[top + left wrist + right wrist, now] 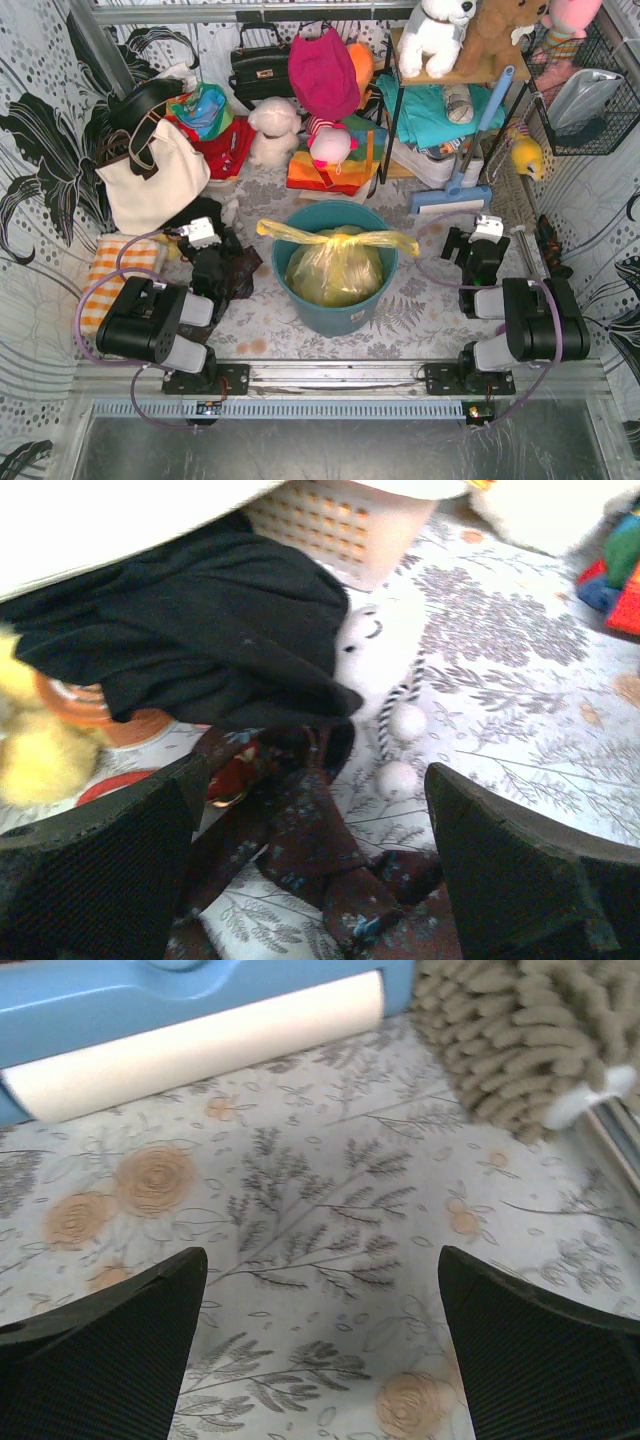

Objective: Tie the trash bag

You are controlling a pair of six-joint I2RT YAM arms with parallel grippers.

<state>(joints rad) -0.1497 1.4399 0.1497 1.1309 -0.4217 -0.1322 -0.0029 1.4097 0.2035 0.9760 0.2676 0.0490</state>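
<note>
The trash bag (335, 268) sits in the teal bin (345, 318) at the middle of the worktop (300, 1190), between the two arms; its gathered top is drawn out into two yellow tails, one running left and one right, each reaching just past the rim, so the long axis of the neck lies side to side across the mouth of the bin. We see the left gripper (315, 780) with its jaws spread wide and nothing between them, looking down on a black cloth (200, 630) and a dark patterned rag (320, 870); the bag lies to its right. The right gripper (320, 1260) is likewise wide open and empty, over a bare patch of the worktop near a blue mop head (120, 1005); the bag lies to its left. We judge the two arms about equally near, each with a tail on its own side. From above, the bunch at the middle may already be a first crossing of the tails, though we cannot make that out for certain. Neither wrist camera has the bag in sight; each arm would need to turn inward toward the bin before any grasp.
</note>
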